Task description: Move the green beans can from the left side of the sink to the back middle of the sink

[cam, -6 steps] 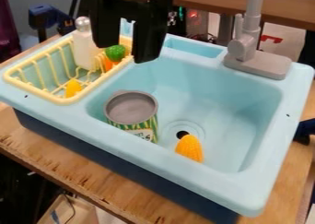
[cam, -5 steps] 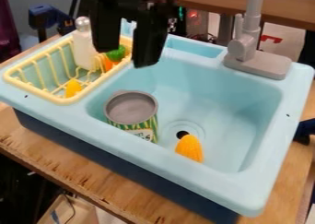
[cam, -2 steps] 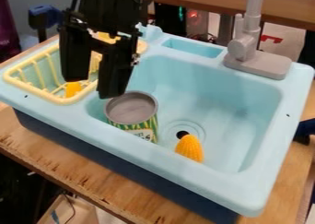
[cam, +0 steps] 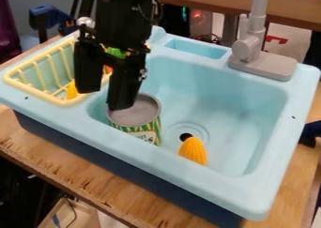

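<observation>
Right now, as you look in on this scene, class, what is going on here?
A black robot arm has its pincer open, with nothing between its fingers, by the near left side of a toy sink. One finger overlaps the top of an upright can in the basin; whether they touch, I cannot tell. A yellow corn cob lies near the drain, and a yellow rack beside the basin holds toy pieces, partly hidden.
</observation>
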